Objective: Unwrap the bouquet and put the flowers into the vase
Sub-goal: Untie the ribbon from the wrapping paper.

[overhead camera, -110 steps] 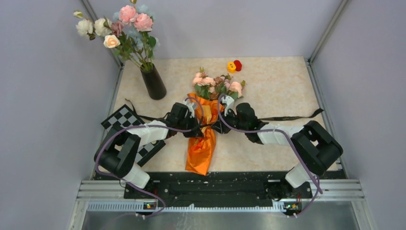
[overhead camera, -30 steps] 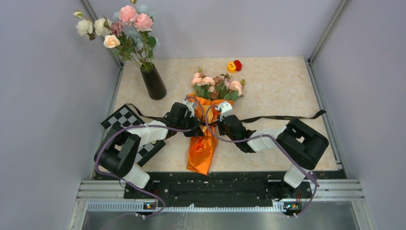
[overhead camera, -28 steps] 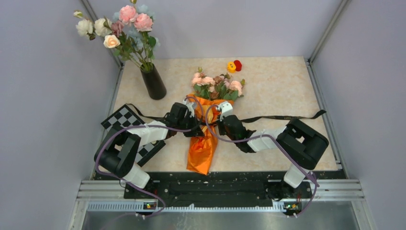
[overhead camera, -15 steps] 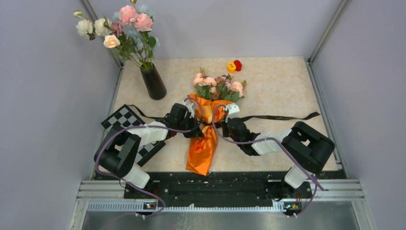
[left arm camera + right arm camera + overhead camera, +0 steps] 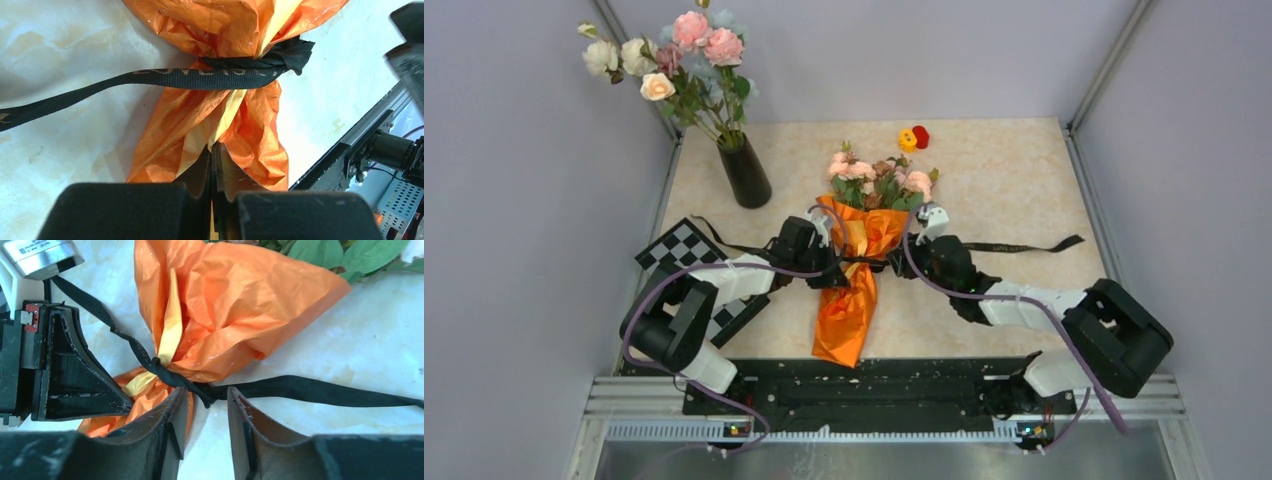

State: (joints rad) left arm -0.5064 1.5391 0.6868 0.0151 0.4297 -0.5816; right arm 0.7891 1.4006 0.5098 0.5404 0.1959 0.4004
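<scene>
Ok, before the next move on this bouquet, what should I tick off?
1. The left gripper pins the paper below the ribbon: ok, shut on it.
2. The right gripper is open at the knot: ok, nothing between its jaws.
3. The ribbon is untied: not ok, tied round the paper.
4. The flowers sit in the paper: ok.
5. The vase is upright, apart from both arms: ok.
6. The vase has room: cannot tell; a taller bunch fills its mouth.
</scene>
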